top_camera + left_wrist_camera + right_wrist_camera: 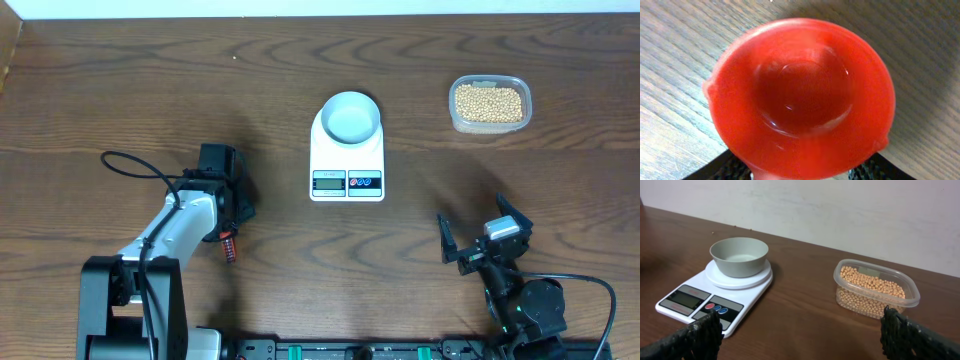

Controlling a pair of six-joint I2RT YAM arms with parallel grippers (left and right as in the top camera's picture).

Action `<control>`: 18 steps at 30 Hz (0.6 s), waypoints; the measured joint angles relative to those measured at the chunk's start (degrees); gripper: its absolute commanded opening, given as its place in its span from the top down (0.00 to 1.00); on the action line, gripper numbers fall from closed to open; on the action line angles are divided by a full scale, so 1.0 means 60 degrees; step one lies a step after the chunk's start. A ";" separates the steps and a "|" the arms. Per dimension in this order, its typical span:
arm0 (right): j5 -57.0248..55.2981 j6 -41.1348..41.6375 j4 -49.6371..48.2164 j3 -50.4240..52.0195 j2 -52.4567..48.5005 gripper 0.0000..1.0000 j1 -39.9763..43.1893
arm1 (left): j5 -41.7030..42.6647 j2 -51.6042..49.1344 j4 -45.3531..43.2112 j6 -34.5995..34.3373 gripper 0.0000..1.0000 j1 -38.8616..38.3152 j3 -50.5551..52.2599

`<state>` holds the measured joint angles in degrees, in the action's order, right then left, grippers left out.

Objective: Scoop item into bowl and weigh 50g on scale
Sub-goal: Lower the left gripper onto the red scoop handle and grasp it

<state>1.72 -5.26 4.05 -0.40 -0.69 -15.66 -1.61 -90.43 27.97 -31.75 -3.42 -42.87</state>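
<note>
while pickup of the red scoop (800, 95) is judged in hand, the left gripper (799, 172) hold cannot be told; firm pinching is needed.

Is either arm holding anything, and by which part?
The right end effector is open, empty. The left end effector straddles a red scoop at its cup's handle end; whether it grips yet cannot be told.
</note>
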 measured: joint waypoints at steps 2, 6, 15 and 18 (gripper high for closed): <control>0.0000 0.0000 0.0000 0.0000 0.0000 0.01 0.0000 | -0.0007 0.0000 0.0000 -0.0007 0.50 0.0000 0.0000; 0.0000 0.0000 0.0000 0.0000 0.0000 0.01 0.0000 | -0.0007 0.0000 -0.0007 -0.0004 0.58 0.0000 0.0000; 0.0000 0.0000 0.0000 0.0000 0.0004 0.01 0.0000 | -0.0004 0.0000 -0.0007 0.0004 0.72 0.0000 0.0000; 0.0000 0.0000 0.0000 0.0000 0.0000 0.01 0.0000 | -0.0004 0.0000 -0.0011 -0.0004 0.77 0.0000 0.0000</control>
<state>1.72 -5.26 4.05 -0.40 -0.69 -15.66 -1.63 -90.43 27.90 -31.77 -3.42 -42.87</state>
